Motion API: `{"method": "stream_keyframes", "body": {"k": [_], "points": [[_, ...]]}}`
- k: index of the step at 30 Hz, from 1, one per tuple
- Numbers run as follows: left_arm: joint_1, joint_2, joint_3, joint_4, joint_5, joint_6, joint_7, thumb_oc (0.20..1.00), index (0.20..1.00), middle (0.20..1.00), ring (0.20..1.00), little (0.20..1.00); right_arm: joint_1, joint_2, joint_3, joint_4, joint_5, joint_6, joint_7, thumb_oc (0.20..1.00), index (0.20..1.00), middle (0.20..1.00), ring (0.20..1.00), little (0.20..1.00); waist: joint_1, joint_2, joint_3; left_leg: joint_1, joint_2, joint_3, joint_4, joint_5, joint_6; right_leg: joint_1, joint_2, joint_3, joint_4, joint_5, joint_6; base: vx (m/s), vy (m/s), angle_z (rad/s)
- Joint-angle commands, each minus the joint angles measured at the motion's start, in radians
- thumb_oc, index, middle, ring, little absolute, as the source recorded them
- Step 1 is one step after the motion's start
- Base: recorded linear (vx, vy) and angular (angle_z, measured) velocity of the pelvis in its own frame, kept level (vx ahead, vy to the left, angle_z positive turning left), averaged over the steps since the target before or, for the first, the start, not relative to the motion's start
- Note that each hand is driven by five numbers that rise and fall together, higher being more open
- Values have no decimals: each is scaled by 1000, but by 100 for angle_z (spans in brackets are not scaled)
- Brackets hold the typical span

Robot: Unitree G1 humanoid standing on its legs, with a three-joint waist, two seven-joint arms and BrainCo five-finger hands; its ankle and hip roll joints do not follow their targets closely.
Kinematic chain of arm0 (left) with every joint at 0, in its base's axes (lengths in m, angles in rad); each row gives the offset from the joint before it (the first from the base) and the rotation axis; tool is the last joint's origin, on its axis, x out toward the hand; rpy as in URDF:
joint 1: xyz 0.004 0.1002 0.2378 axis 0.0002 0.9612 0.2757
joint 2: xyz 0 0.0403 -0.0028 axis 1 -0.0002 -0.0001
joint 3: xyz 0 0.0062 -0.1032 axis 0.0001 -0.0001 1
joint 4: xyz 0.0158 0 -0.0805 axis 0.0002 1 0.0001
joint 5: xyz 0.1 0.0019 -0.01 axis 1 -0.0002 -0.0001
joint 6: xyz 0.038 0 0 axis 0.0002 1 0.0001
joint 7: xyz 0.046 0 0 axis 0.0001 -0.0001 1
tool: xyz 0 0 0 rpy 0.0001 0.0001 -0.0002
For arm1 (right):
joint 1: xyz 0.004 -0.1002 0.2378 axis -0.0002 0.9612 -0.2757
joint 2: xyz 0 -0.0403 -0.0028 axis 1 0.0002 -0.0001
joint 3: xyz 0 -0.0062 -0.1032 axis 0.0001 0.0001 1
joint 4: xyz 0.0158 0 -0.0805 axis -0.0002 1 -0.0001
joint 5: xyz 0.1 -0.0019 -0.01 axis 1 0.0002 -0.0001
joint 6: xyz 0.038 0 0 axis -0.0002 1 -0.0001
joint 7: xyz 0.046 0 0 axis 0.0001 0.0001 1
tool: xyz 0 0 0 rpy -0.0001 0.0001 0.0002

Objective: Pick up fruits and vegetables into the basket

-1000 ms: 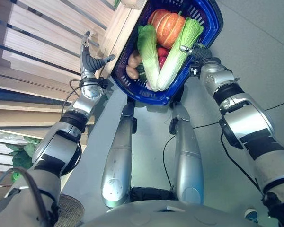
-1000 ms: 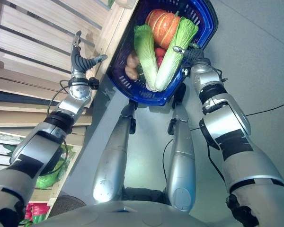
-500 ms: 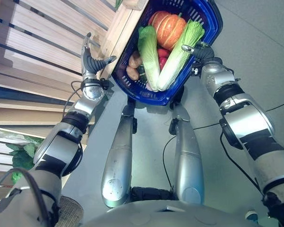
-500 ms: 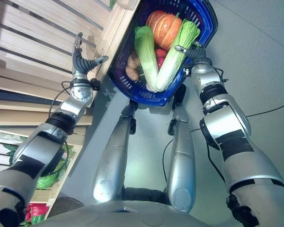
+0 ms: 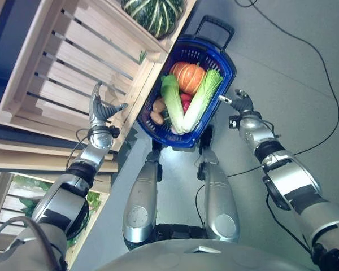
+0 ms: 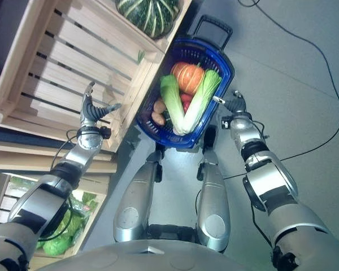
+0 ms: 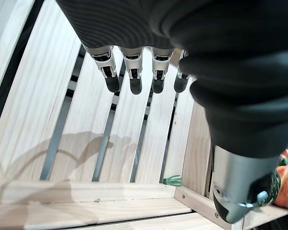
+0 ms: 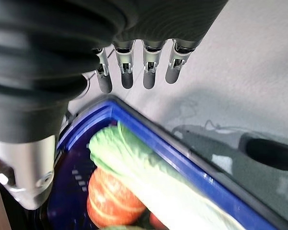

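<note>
1. The blue basket (image 5: pixel 225 76) stands on the grey floor (image 5: pixel 294 84), just beside the wooden crate (image 5: pixel 56 68), with its black handle (image 5: pixel 214 25) on the far side
2. Inside the basket lie an orange pumpkin (image 5: pixel 187 77), two long green-white cabbages (image 5: pixel 173 101) forming a V shape, some red fruits (image 5: pixel 185 99) between them and brown potatoes (image 5: pixel 157 110) at the crate side
3. A green striped squash (image 5: pixel 152 12) rests in the next crate, beyond the empty one
4. The left hand (image 5: pixel 99 110) is over the crate slats, fingers straight and spread, holding nothing
5. The right hand (image 5: pixel 241 103) is just beside the basket's rim, above the floor, with fingers relaxed and nothing in it
</note>
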Motion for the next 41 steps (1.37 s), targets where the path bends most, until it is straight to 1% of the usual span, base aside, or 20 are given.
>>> {"method": "stream_keyframes", "body": {"k": [1,4,7,8,9,10,11,13,16,17,19,21,22,24,26,28,29,31,35,41], "points": [[70,-14,10,46,63,-22,-59,1000,1000,1000,1000,1000,81,-56,-21,-13,2,-61,21,1000,1000,1000,1000,1000,-11,55,-142,8,-30,6,-102,-2,-5,77,9,-51,38,-140,67,102,15,-1],[158,-18,14,91,55,-24,-133,1000,1000,1000,1000,1000,209,-45,-51,-20,-4,-71,43,1000,1000,1000,1000,1000,-20,43,-211,79,-22,14,-146,-3,-7,162,11,-51,-14,-136,73,131,4,6],[266,-43,20,152,122,-44,-241,1000,1000,1000,1000,1000,376,-27,-108,4,-54,-97,85,1000,1000,1000,1000,1000,-30,36,-293,138,-12,28,-162,-14,-4,226,13,-56,-41,-136,80,163,20,1],[295,-50,17,166,137,-48,-255,1000,1000,1000,1000,1000,414,-24,-119,13,-73,-100,96,1000,1000,1000,1000,1000,-31,34,-315,153,-9,31,-164,-18,-2,241,12,-56,-48,-135,83,139,25,0],[307,-54,17,172,140,-48,-263,1000,1000,1000,1000,1000,430,-22,-122,17,-80,-100,99,1000,1000,1000,1000,1000,-32,33,-324,160,-7,33,-165,-20,-2,248,12,-56,-51,-135,84,184,30,0],[350,-72,26,198,147,-43,-286,1000,1000,1000,1000,1000,487,-13,-138,35,-108,-91,113,1000,1000,1000,1000,1000,-36,30,-359,187,-4,37,-168,-29,1,273,13,-53,-62,-135,86,179,30,0],[376,-83,44,214,151,-43,-304,1000,1000,1000,1000,1000,517,-6,-147,46,-127,-86,122,1000,1000,1000,1000,1000,-38,27,-379,203,-1,42,-168,-35,2,288,13,-51,-71,-134,88,209,29,-1],[407,-105,67,252,151,-21,-352,1000,1000,1000,1000,1000,560,10,-162,72,-168,-62,137,1000,1000,1000,1000,1000,-40,19,-412,230,3,49,-167,-49,4,312,12,-50,-84,-134,91,142,7,-10],[424,-121,84,298,154,-21,-391,1000,1000,1000,1000,1000,586,24,-170,101,-204,-41,155,1000,1000,1000,1000,1000,-42,11,-434,254,7,60,-166,-61,4,333,10,-50,-95,-132,95,85,-12,-18],[432,-130,90,327,155,-18,-422,1000,1000,1000,1000,1000,603,32,-175,122,-221,-22,174,1000,1000,1000,1000,1000,-46,6,-445,271,10,69,-166,-70,4,348,7,-49,-101,-132,98,82,-22,-16],[441,-136,94,354,150,-3,-463,1000,1000,1000,1000,1000,623,40,-181,144,-230,-4,194,1000,1000,1000,1000,1000,-51,2,-455,289,13,75,-165,-80,6,364,7,-46,-104,-136,100,80,-21,-12],[451,-151,112,391,121,37,-545,1000,1000,1000,1000,1000,640,54,-194,179,-236,32,219,1000,1000,1000,1000,1000,-59,0,-467,308,17,82,-168,-90,7,378,9,-41,-103,-143,101,86,-11,-7],[455,-157,122,402,119,45,-557,1000,1000,1000,1000,1000,649,60,-197,188,-242,40,226,1000,1000,1000,1000,1000,-62,0,-471,314,18,84,-168,-94,8,384,10,-39,-105,-144,100,75,0,-9],[458,-166,136,418,91,97,-601,1000,1000,1000,1000,1000,660,68,-206,210,-252,65,240,1000,1000,1000,1000,1000,-69,0,-477,326,20,88,-168,-102,8,394,10,-37,-107,-148,101,54,3,-9],[458,-166,136,418,91,97,-601,1000,1000,1000,1000,1000,660,68,-206,210,-252,65,240,1000,1000,1000,1000,1000,-69,0,-476,326,20,88,-168,-102,8,395,10,-37,-107,-148,101,17,1,-5],[453,-171,147,436,72,144,-627,1000,1000,1000,1000,1000,665,70,-208,226,-274,73,245,1000,1000,1000,1000,1000,-75,0,-481,335,23,91,-168,-108,7,401,10,-36,-109,-150,101,32,2,-2],[453,-171,147,436,72,144,-627,1000,1000,1000,1000,1000,665,70,-208,226,-274,73,245,1000,1000,1000,1000,1000,-75,0,-481,335,23,91,-168,-108,7,401,10,-36,-109,-150,101,38,4,0],[448,-176,154,450,85,175,-654,1000,1000,1000,1000,1000,671,74,-208,236,-279,95,249,1000,1000,1000,1000,1000,-81,0,-488,347,28,96,-168,-116,6,412,9,-33,-113,-153,101,53,6,-6],[457,-175,151,459,89,174,-670,1000,1000,1000,1000,1000,679,75,-208,233,-291,102,255,1000,1000,1000,1000,1000,-85,0,-495,355,30,96,-168,-122,8,419,8,-28,-115,-157,101,30,7,-11],[455,-183,148,460,81,179,-662,1000,1000,1000,1000,1000,682,86,-194,238,-313,122,274,1000,1000,1000,1000,1000,-85,-4,-497,356,35,96,-168,-124,6,420,7,-28,-118,-157,101,0,0,0]]}}
